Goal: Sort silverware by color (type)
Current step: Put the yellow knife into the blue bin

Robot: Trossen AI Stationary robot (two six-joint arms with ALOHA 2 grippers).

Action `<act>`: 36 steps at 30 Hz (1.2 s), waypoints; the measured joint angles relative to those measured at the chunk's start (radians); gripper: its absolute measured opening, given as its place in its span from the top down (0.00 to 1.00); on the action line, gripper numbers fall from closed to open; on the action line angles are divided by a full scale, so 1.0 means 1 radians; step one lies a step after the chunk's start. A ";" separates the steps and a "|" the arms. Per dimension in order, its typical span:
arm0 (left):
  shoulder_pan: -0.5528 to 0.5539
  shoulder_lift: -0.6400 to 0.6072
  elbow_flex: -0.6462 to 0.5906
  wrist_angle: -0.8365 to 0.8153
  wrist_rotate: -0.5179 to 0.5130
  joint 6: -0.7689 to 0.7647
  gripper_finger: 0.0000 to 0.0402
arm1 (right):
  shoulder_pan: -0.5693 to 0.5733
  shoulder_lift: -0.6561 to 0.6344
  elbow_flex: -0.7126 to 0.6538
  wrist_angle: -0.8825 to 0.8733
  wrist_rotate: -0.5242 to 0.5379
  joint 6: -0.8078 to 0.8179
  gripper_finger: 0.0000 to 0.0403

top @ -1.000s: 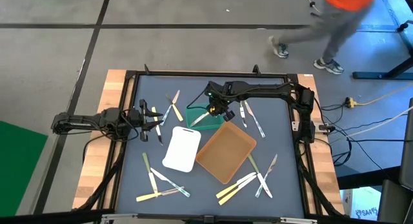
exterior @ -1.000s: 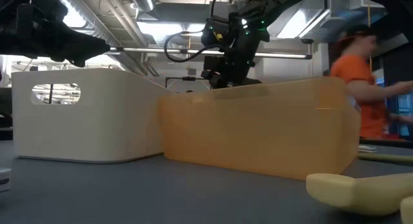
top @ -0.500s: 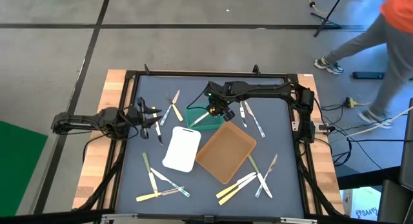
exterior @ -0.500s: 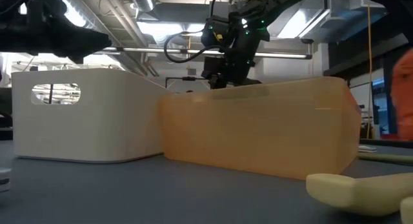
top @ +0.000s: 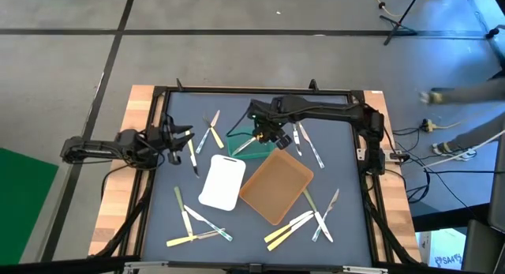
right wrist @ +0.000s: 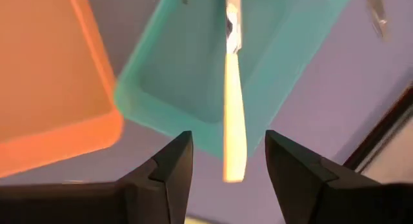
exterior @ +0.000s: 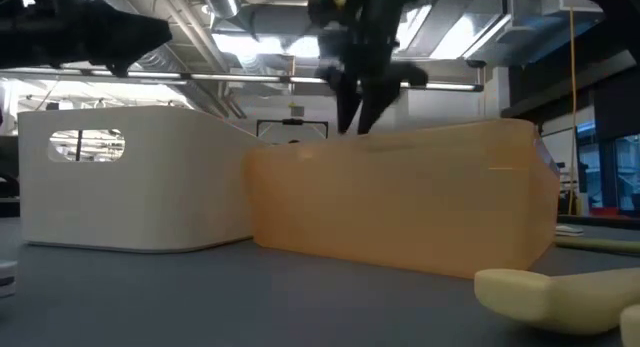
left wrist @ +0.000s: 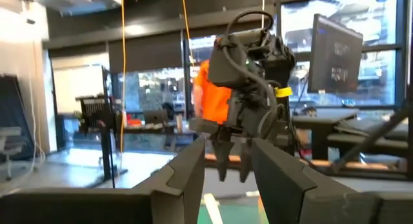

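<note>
Right gripper (top: 261, 137) above the green tray (top: 258, 149) at upper centre of the high view, fingers (right wrist: 169, 167) spread apart and holding nothing. Below them a cream utensil (right wrist: 233, 114), lying across the tray's rim, one end inside, the other out over the table. Brown tray (top: 276, 186) just below-right of the green one, white tray (top: 222, 182) to its left. Left gripper (top: 177, 139) at the left of the table, raised, fingers (left wrist: 184, 179) parted and empty. Rest of the silverware scattered on the mat: some (top: 207, 137) upper left between the grippers, some (top: 308, 146) upper right, a cluster (top: 196, 224) lower left, another (top: 304, 223) lower right.
</note>
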 joint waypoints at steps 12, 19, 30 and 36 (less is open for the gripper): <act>0.083 0.338 0.157 0.048 0.008 -0.042 0.69 | 0.010 -0.121 0.151 -0.227 -0.053 0.210 0.55; 0.198 0.589 0.364 -0.128 0.055 -0.012 0.69 | 0.010 -0.265 0.088 -0.252 -0.053 0.305 0.55; 0.424 0.933 0.755 -0.599 0.402 0.025 0.69 | 0.010 -0.543 -0.313 -0.004 -0.053 0.411 0.55; 0.509 1.091 0.881 -0.773 0.549 0.105 0.69 | 0.010 -0.664 -0.540 0.181 -0.053 0.462 0.55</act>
